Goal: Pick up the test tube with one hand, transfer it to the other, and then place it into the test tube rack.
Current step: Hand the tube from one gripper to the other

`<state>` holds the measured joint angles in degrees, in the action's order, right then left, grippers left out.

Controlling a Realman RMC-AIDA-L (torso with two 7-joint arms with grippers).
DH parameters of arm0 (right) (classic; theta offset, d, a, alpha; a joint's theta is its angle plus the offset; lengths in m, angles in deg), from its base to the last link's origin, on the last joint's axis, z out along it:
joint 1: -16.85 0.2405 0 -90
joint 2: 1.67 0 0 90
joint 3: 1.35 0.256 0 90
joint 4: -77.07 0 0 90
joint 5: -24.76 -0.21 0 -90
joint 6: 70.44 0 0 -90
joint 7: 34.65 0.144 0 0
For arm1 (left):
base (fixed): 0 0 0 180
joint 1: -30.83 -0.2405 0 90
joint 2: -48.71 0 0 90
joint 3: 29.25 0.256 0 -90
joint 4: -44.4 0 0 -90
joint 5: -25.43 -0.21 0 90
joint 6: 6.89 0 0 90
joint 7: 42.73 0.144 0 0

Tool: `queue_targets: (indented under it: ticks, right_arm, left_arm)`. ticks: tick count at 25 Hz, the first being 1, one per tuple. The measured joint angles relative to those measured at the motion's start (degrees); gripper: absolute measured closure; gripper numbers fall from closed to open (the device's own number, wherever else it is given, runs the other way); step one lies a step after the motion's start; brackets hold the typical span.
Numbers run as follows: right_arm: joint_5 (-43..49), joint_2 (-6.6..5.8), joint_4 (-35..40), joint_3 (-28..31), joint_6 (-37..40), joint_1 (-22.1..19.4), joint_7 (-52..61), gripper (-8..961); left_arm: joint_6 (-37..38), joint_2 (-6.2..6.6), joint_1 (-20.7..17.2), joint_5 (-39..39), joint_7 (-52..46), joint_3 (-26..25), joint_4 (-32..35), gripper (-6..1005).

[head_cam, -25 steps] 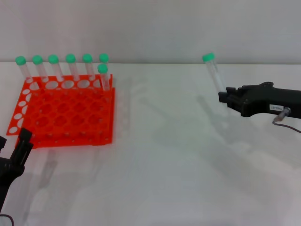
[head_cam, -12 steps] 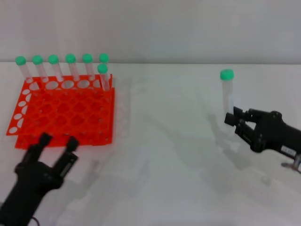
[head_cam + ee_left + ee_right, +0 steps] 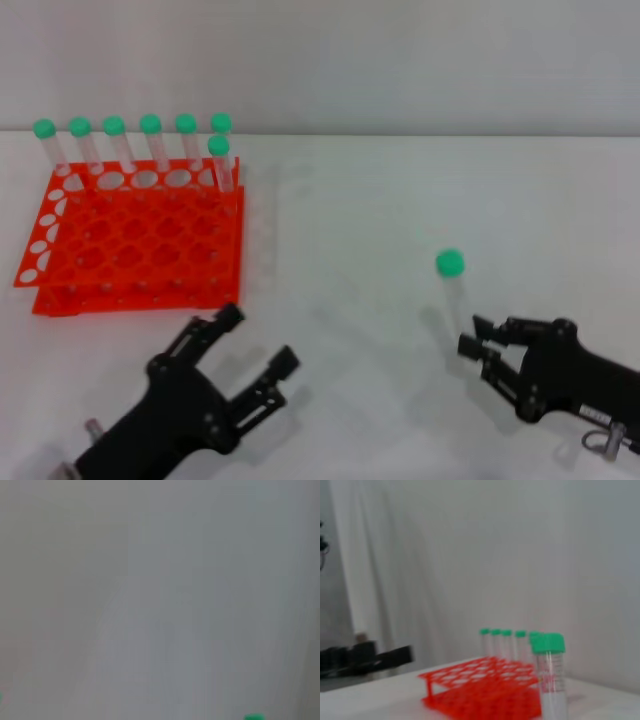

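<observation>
We see the right gripper low at the near right of the white table, its black fingers closed on the lower end of the tube. The tube stands nearly upright above the fingers, green cap on top, clear body faint against the table. It is well apart from the rack.

We see the left gripper at the near left, just in front of the rack's near edge, angled toward the right. Its two fingers stand apart with nothing between them. A wide stretch of table lies between the two grippers.

The rack sits at the far left of the table. Seven other tubes with green caps stand in it: six in a line along the back row and one more in the next row forward at the right end. The rest of the holes we see are open.

From the right wrist we see the held tube close up and upright, the rack behind it, and the left gripper as a dark shape farther off. The left wrist view gives us only a grey blur with a sliver of green at the edge; we cannot tell what it is.
</observation>
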<state>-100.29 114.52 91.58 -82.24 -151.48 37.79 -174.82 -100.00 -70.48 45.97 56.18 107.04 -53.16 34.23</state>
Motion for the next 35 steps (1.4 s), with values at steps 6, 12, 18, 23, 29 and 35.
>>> queue_targets:
  ticks: [6,12,18,23,29,35]
  right_arm:
    - [-0.19,0.01,-0.27,-3.44,-1.43,-0.26,-0.27,765]
    - [-0.27,0.01,0.15,-6.89,-1.98,0.05,-0.39,766]
    - [-0.29,0.01,0.49,-8.13,-2.36,0.36,-0.49,766]
    - [-0.29,0.01,0.92,-8.72,-2.70,0.65,-0.52,766]
    - [-0.74,0.01,1.13,-9.10,-2.72,0.84,-0.56,765]
    - [-0.78,0.01,1.17,-9.12,-2.42,1.20,-0.56,765]
  left_arm:
    - [3.64,-0.23,3.31,-3.52,-0.02,-0.01,-2.31,202]
    - [10.05,-0.38,5.79,-5.55,0.44,0.00,-6.28,205]
    - [13.95,-0.43,7.51,-6.96,0.48,-0.03,-9.32,207]
    - [16.05,-0.51,8.42,-7.14,0.47,-0.10,-10.78,209]
    - [17.57,-0.59,8.78,-7.16,0.63,-0.37,-12.27,211]
    - [17.75,-0.60,8.53,-7.20,3.59,-0.28,-13.42,328]
